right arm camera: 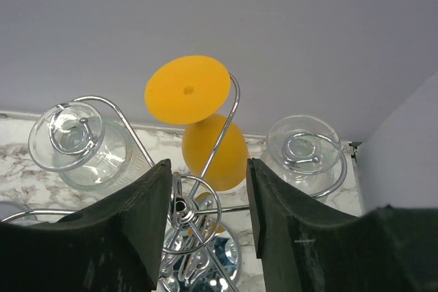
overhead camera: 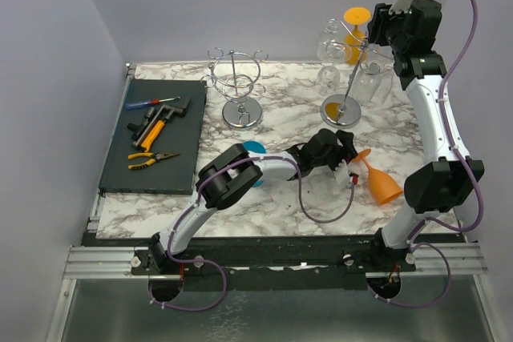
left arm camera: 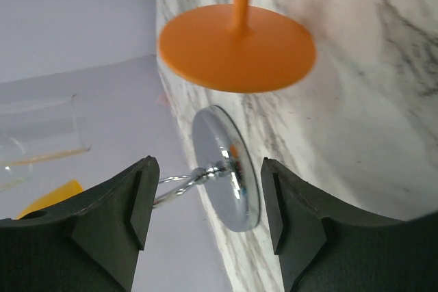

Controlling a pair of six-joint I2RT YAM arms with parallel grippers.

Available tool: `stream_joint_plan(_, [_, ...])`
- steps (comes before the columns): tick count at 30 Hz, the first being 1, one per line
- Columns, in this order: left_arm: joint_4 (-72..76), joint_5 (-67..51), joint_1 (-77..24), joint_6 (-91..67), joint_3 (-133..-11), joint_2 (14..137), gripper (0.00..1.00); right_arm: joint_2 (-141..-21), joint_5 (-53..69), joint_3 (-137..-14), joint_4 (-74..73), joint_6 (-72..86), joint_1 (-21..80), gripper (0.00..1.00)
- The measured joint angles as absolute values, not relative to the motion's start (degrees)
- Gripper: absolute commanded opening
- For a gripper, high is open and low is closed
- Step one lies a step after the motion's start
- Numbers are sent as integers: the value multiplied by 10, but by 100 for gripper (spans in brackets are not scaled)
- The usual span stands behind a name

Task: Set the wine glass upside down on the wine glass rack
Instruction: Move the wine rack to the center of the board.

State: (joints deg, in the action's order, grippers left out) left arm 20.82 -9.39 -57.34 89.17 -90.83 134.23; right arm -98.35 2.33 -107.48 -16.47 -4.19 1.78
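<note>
An orange wine glass [overhead camera: 381,184] lies on its side on the marble table, right of centre. Its round foot [left arm camera: 236,49] faces my left gripper. My left gripper [overhead camera: 346,148] is open and empty just left of that foot, apart from it; in the left wrist view [left arm camera: 209,169] only the rack's chrome base [left arm camera: 226,169] shows between the fingers. The chrome wine glass rack [overhead camera: 345,106] stands behind, with a yellow glass [right arm camera: 198,114] and clear glasses [right arm camera: 75,135] hanging upside down. My right gripper [overhead camera: 378,30] is open and empty above the rack's hub [right arm camera: 181,204].
A second, empty chrome rack [overhead camera: 236,90] stands at the back centre. A black mat [overhead camera: 152,130] with pliers and screwdrivers lies at the left. A blue wine glass is partly hidden under my left arm. Another clear glass [right arm camera: 304,148] hangs on the right side of the rack.
</note>
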Motion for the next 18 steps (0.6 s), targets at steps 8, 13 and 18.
stream_joint_plan(8, [208,-90,-574,893,-938,1342,69,-972,24,-1087,-178,-27,17,70])
stream_joint_plan(13, [202,-85,-573,901,-893,1303,69,-921,27,-1073,-199,8,17,77])
stream_joint_plan(18, [200,-83,-584,910,-821,1210,70,-832,41,-1039,-224,47,17,80])
